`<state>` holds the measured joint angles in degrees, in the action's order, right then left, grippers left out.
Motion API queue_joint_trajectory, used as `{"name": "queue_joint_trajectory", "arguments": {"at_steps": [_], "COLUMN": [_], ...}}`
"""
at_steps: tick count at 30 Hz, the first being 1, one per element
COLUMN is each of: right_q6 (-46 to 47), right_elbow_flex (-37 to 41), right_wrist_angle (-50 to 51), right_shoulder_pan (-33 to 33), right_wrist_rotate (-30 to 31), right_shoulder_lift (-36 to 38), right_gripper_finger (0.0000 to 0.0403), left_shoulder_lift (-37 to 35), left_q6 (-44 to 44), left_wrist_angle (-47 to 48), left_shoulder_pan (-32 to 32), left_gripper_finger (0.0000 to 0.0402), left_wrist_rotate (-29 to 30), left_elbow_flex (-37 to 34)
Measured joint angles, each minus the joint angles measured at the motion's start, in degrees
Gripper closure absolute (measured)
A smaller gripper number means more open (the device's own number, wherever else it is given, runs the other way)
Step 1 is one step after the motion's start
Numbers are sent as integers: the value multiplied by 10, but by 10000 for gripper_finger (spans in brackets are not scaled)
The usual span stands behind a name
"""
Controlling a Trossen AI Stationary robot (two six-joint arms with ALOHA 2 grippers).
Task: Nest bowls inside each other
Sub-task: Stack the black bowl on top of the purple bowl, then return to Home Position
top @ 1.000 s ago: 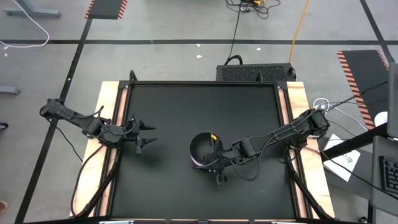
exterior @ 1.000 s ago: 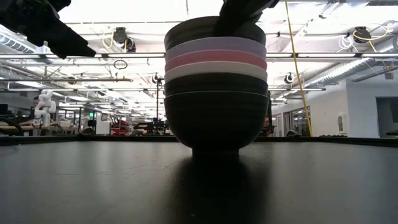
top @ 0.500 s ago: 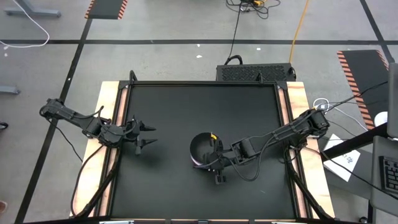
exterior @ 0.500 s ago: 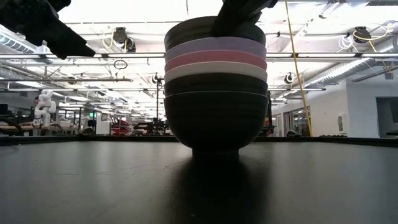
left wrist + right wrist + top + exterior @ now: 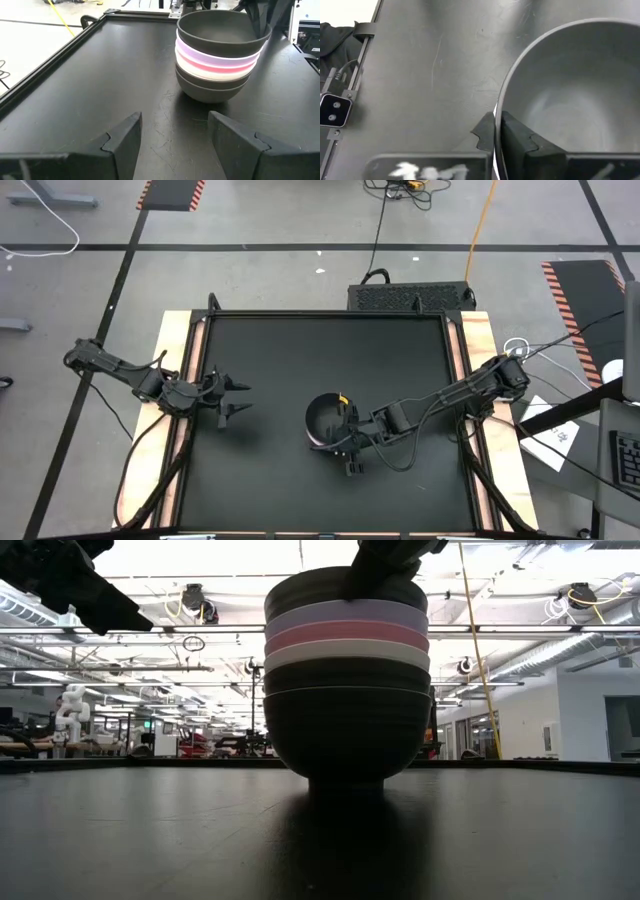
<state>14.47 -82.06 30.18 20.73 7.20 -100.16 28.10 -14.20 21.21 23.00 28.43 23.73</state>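
Several bowls [image 5: 324, 420] stand nested in one stack near the table's middle. From the top they are black, lavender, pink and white, then two black ones [image 5: 346, 680]. The lowest bowl's foot rests on the black table top. My right gripper [image 5: 497, 131] is at the stack's right side, shut on the top black bowl [image 5: 222, 30]. My left gripper [image 5: 238, 397] hangs open near the table's left edge, pointing toward the stack [image 5: 212, 60] with nothing between its fingers. My right gripper pinches the top black bowl's rim [image 5: 496, 107] on the side toward the table's right edge. One finger [image 5: 517, 135] is inside the bowl and one finger [image 5: 484, 131] outside. The fingers slant down from the right. The bowl sits level in the stack.
The black table top [image 5: 270, 360] has a raised dark frame [image 5: 200, 330] and wooden side strips. A black box [image 5: 410, 295] stands just beyond the far edge. Bare table lies on all sides of the stack.
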Motion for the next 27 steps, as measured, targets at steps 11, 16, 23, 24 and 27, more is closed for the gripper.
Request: {"name": "queue_joint_trajectory", "arguments": {"at_steps": [11,16,23,24,27], "right_q6": [7,1,-11,-12,-16], "right_elbow_flex": [2,2,2,2,2], "right_wrist_angle": [4,-12,-33,-34,-39], "right_shoulder_pan": [0,0,0,0,0], "right_wrist_rotate": [-6,-3,0,0,0], "right_shoulder_lift": [-2,-2,-2,-2,1], "right_gripper_finger": [341,329,310,306,296], "left_shoulder_lift": [0,0,0,0,0], "left_q6": [0,0,-1,-1,-2], "left_wrist_angle": [0,0,0,0,0], "left_shoulder_pan": [0,0,0,0,0], "left_gripper_finger": [170,170,170,170,170], "left_wrist_rotate": [0,0,0,0,0], "left_elbow_flex": [0,0,0,0,0]}}
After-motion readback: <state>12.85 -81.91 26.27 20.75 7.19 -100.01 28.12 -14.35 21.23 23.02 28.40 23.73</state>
